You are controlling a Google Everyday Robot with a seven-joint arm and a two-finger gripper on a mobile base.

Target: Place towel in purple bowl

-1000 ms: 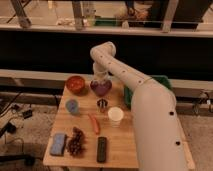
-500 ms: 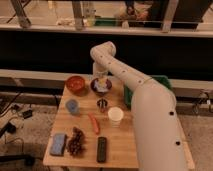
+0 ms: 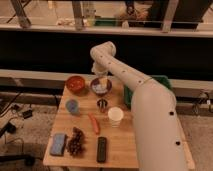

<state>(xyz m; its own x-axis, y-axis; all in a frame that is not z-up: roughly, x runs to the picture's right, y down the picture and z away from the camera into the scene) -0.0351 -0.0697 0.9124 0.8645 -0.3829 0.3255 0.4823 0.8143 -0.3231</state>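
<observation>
The purple bowl (image 3: 93,88) stands at the back middle of the wooden table (image 3: 122,145). A pale towel (image 3: 101,87) lies inside it. My gripper (image 3: 102,76) hangs just above the bowl's far rim, pointing down over the towel. The white arm reaches in from the right foreground and bends over the table's back edge. I cannot tell whether the gripper touches the towel.
An orange bowl (image 3: 76,84) stands left of the purple one. Nearer are a blue cup (image 3: 72,106), a small dark object (image 3: 102,103), a white cup (image 3: 115,116), a red-orange stick (image 3: 94,123), a blue sponge (image 3: 58,143), grapes (image 3: 75,141) and a black remote (image 3: 101,148). A green bin (image 3: 127,96) sits at the right.
One second ago the bowl looked dark under the gripper. Since then the pale towel shows lying in the bowl and the gripper has stayed at the same height above it.
</observation>
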